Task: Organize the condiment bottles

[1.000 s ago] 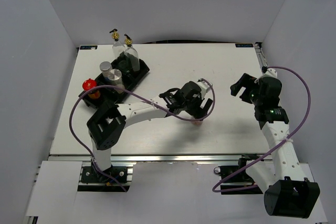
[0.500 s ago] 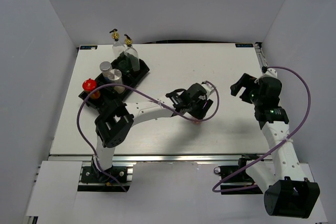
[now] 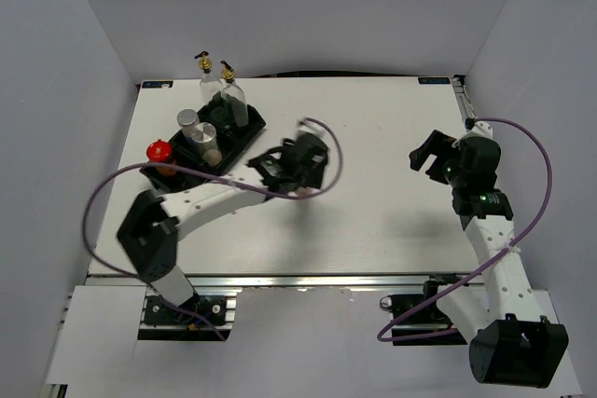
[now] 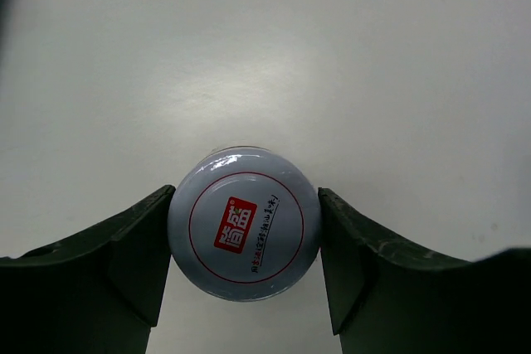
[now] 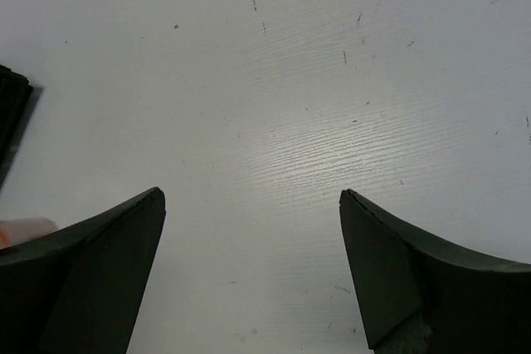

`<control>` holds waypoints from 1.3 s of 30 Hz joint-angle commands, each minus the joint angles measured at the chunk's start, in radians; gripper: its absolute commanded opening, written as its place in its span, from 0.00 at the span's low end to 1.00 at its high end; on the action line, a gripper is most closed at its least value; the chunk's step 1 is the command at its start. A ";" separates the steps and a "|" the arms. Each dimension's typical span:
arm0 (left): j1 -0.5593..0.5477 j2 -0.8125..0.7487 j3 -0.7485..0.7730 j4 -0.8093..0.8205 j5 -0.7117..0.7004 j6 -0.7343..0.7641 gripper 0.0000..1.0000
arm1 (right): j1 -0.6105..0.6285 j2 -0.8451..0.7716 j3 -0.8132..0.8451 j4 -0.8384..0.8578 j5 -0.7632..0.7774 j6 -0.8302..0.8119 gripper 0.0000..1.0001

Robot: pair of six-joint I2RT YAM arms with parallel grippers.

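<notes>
Swung leftward since a second ago, the left pincer [image 4: 245, 242] now sits just right of the black tray [image 3: 250, 130] in the overhead view's upper left, clamped on a white-capped bottle [image 4: 245, 225] over the worktop [image 4: 348, 55]. Two cruets [image 3: 233, 100], two silver-capped jars [image 3: 188, 119] and a red-lidded jar [image 3: 159, 150] stand in the tray. The right pincer [image 5: 249, 205] gapes apart at the right.

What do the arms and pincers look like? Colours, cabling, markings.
The left arm and right arm: white links, black joints, each trailing a purple cable. The left pincer and right pincer have dark wedge-shaped fingers. A green light on the right arm.
</notes>
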 commanded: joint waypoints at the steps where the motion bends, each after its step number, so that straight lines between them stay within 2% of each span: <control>1: 0.173 -0.249 -0.067 -0.041 -0.259 -0.165 0.00 | -0.006 -0.010 -0.011 0.032 0.014 0.001 0.89; 3: 0.257 -0.323 -0.137 -0.066 -0.342 -0.211 0.00 | -0.006 -0.009 -0.011 0.032 0.015 0.002 0.89; 4: 0.289 -0.390 -0.159 -0.080 -0.345 -0.247 0.00 | -0.006 -0.007 -0.011 0.032 0.018 0.001 0.89; 9: 0.463 -0.531 -0.257 -0.135 -0.386 -0.340 0.00 | -0.006 0.005 -0.012 0.037 0.015 0.007 0.89; 14: 0.610 -0.542 -0.280 -0.161 -0.396 -0.352 0.00 | -0.006 0.011 -0.011 0.037 0.014 0.009 0.89; 19: 0.753 -0.480 -0.309 -0.062 -0.253 -0.320 0.00 | -0.006 0.016 -0.011 0.037 0.026 0.009 0.90; 22: 0.773 -0.434 -0.317 0.009 -0.212 -0.294 0.00 | -0.006 0.016 -0.009 0.034 0.038 0.007 0.90; 32: 0.833 -0.312 -0.320 0.103 -0.242 -0.283 0.00 | -0.006 0.019 -0.009 0.031 0.081 -0.001 0.89; 35: 0.845 -0.294 -0.340 0.144 -0.205 -0.274 0.10 | -0.006 0.022 -0.009 0.031 0.087 -0.001 0.89; 37: 0.847 -0.282 -0.346 0.153 -0.192 -0.280 0.25 | -0.006 0.026 -0.008 0.029 0.090 -0.001 0.89; 39: 0.851 -0.262 -0.348 0.152 -0.176 -0.281 0.29 | -0.006 0.031 -0.006 0.028 0.090 0.001 0.89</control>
